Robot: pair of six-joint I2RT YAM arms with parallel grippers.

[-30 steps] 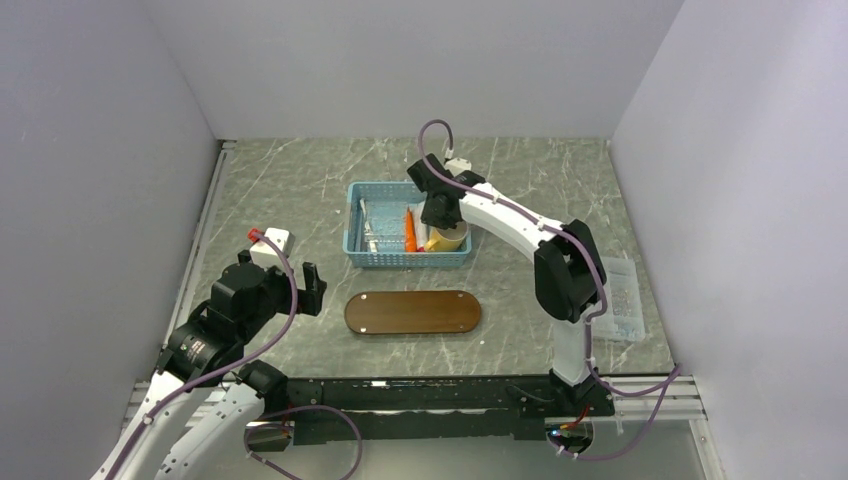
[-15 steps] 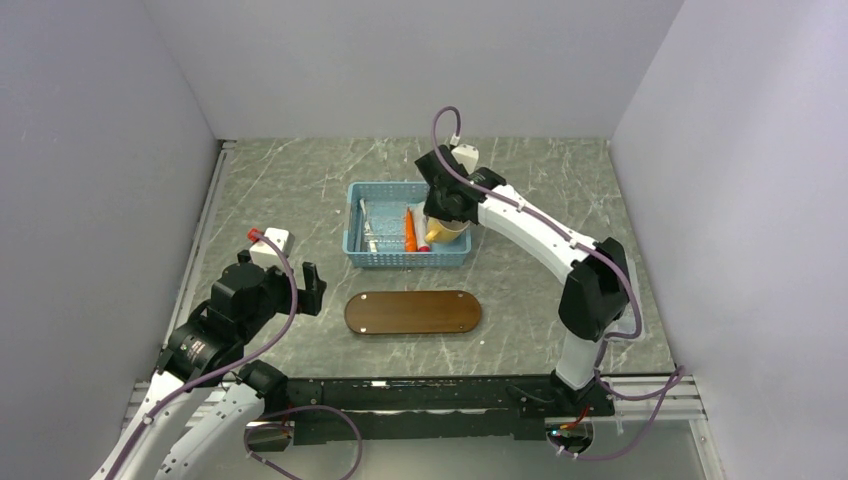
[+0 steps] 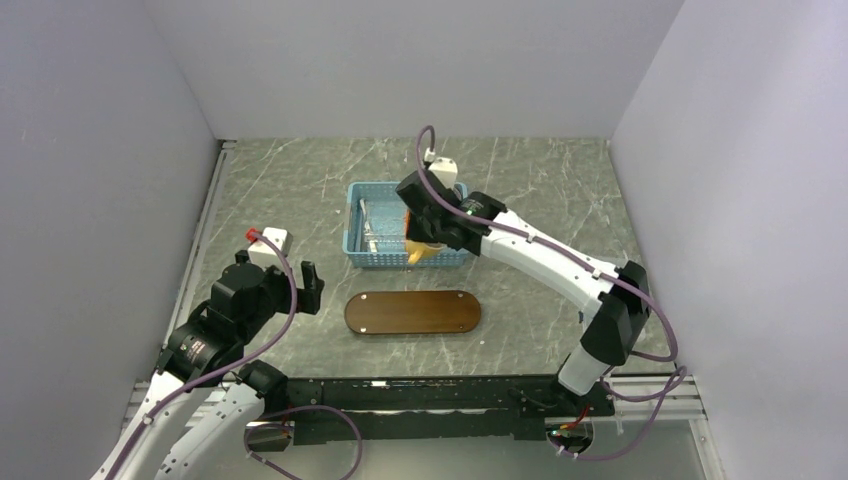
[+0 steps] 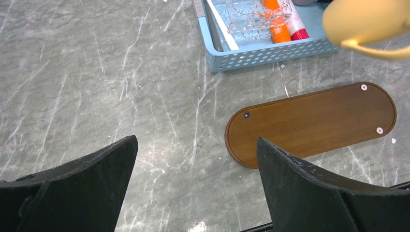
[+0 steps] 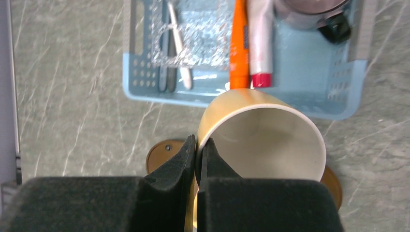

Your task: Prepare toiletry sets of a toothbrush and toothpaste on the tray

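Observation:
The dark-brown oval tray (image 3: 412, 312) lies on the table in front of the light-blue basket (image 3: 380, 258). It also shows in the left wrist view (image 4: 314, 123) and the right wrist view (image 5: 162, 152). In the basket lie a thin white toothbrush (image 5: 179, 43) under clear wrap and the orange toothpaste (image 5: 239, 43). My right gripper (image 5: 198, 141) is shut on the rim of a yellow cup (image 5: 263, 140) and holds it in the air over the basket's near wall. My left gripper (image 4: 196, 145) is open and empty, left of the tray.
A white tube with a red cap (image 5: 260, 43) lies beside the toothpaste. A grey round object (image 5: 309, 12) sits in the basket's far right corner. A second thin grey stick (image 5: 164, 48) lies beside the toothbrush. White walls enclose the table on three sides.
My right arm has lifted the yellow cup out of the basket's right end and carried it nearer and leftward, over the basket's front wall. The left arm has not moved.

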